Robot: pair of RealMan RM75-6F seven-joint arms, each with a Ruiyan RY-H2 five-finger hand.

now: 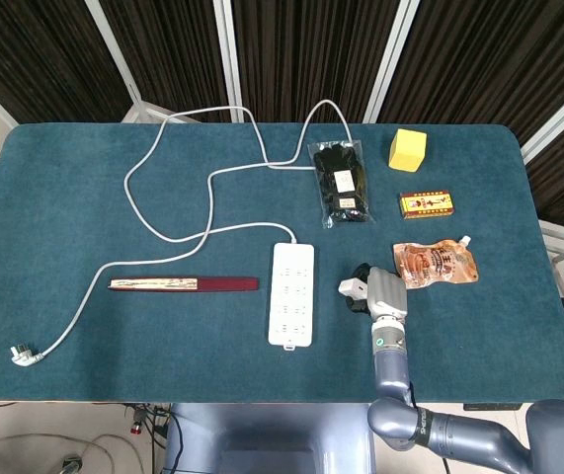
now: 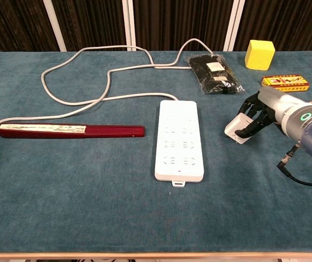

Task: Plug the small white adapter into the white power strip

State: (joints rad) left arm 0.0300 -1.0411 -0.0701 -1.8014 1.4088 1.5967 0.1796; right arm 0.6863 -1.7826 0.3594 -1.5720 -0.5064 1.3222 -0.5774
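Right hand (image 2: 260,112) with dark fingers curled around the adapter (image 2: 237,129), which touches the table just right of the strip (image 2: 178,139); strip's long axis runs toward the robot, so the plug must travel left; left hand barely in view

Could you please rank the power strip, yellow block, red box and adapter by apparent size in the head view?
1. Power strip
2. Red box and yellow block: too alike to rank
3. Adapter, partly hidden by the right hand
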